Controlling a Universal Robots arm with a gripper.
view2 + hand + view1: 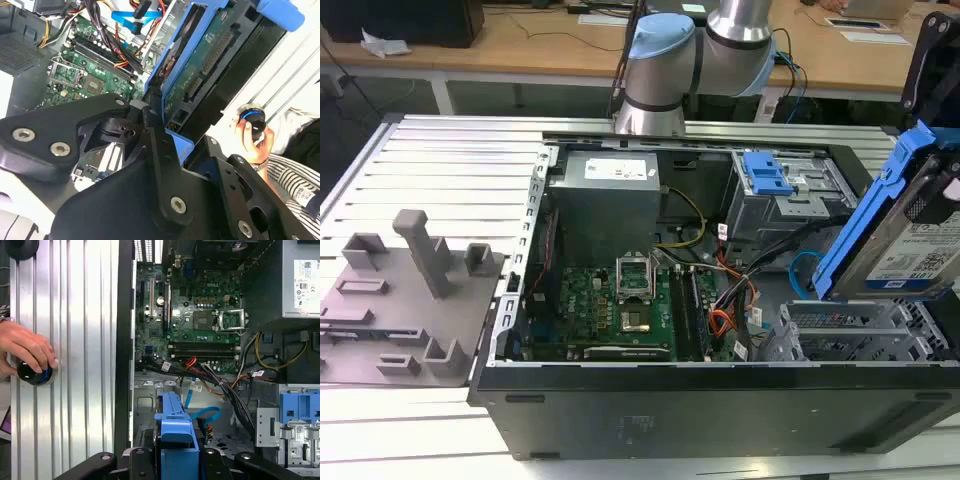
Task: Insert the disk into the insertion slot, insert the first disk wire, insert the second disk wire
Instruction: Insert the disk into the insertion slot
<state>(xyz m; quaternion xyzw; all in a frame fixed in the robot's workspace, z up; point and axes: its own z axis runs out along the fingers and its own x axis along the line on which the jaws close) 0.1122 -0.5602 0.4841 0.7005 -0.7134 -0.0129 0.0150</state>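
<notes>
- Exterior view: your open computer case (720, 410) lies on a ribbed aluminium table (450, 170). A grey fixture plate (400, 300) sits at the exterior view's left, and wooden desks (520, 45) stand behind. The disk (910, 240) hangs tilted over the insertion slot (850, 335) at the exterior view's right. Its upper end is cut off by the frame edge, and you can't tell whether its lower edge touches the cage.
- First wrist view: the gripper (177, 462) is clamped on the disk's blue carrier, with the motherboard (200, 315) beyond. A person's hand (25, 347) rests on a round black-and-blue knob (34, 374) on the table slats.
- Second wrist view: the gripper's black linkage hides much of the case — the disk's green circuit-board side shows past it, and a striped sleeve (295, 185) is cut off at the edge.
</notes>
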